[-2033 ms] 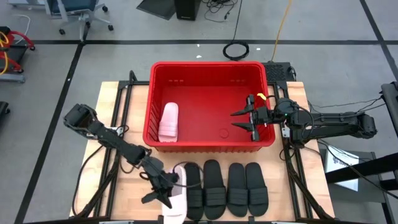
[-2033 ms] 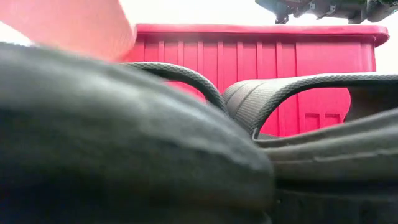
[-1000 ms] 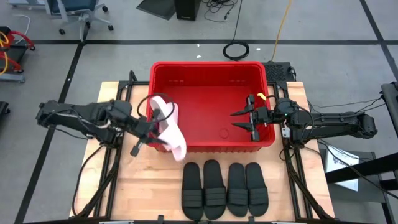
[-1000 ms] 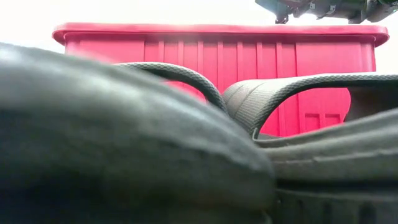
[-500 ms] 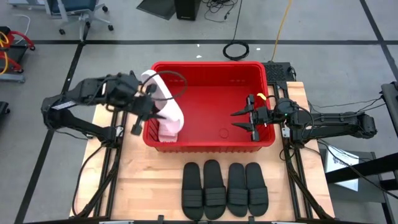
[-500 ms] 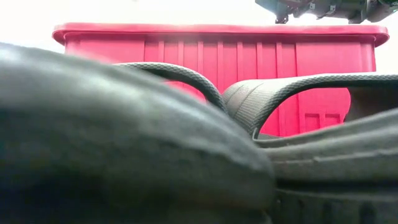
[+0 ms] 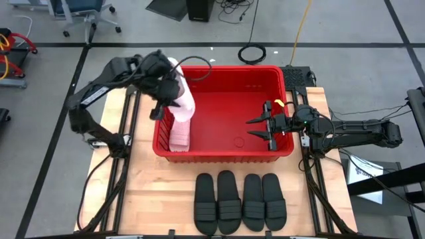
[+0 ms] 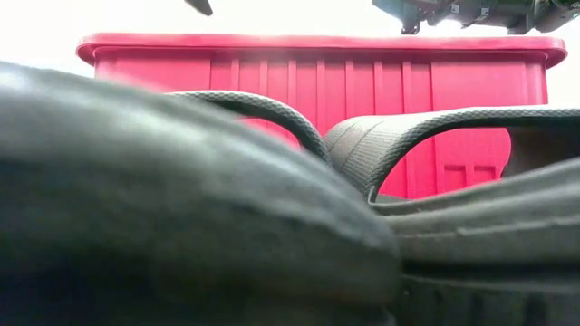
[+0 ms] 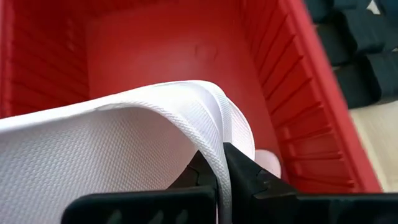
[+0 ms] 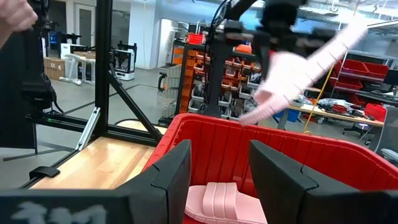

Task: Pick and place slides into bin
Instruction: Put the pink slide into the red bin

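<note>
Placement wants care: left end effector (image 7: 166, 93) pinches a pink slide (image 7: 182, 99) by its strap above the bin (image 7: 222, 70); lower it beside the slide (image 7: 179, 138) already inside before letting go. Right end effector (image 7: 269, 126) waits with fingers apart.

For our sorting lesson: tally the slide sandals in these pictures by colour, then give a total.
Pink slide sandals: 2 (one lifted over the bin, one lying inside)
Black slide sandals: 4 (on the wooden table)
Total: 6

one slide (image 7: 179, 138) lies in the bin (image 7: 222, 73) below the left claw (image 7: 174, 99); four slides (image 7: 240, 202) sit on the table (image 7: 143, 192) in front of the bin.
</note>
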Motion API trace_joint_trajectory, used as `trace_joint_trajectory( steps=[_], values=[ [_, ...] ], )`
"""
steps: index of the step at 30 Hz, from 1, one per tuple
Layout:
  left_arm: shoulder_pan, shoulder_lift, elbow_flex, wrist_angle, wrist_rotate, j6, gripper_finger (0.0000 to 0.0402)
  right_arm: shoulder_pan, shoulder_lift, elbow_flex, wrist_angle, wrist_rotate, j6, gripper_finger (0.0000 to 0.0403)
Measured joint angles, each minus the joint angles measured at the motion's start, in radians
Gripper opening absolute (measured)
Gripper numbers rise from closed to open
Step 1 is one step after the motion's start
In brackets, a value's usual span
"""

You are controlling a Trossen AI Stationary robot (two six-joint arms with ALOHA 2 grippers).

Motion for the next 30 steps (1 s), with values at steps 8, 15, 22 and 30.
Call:
trace_joint_trajectory(
  steps=[8,15,22,30],
  values=[
    [0.152,0.162,0.007,-0.117,0.092,0.112,0.0025,0.0,0.0,0.0,0.0,0.0,0.0,0.015],
    [0.236,0.312,0.007,-0.14,0.112,0.153,0.0005,0.0,0.0,0.0,0.0,0.0,0.0,0.015],
    [0.244,0.435,0.004,-0.14,0.168,0.179,0.0023,0.0,0.0,0.0,-0.003,0.0,0.0,0.015],
    [0.219,0.478,-0.129,-0.143,0.176,0.179,0.0034,0.0,0.0,0.0,-0.025,0.0,-0.001,0.015]
  ],
)
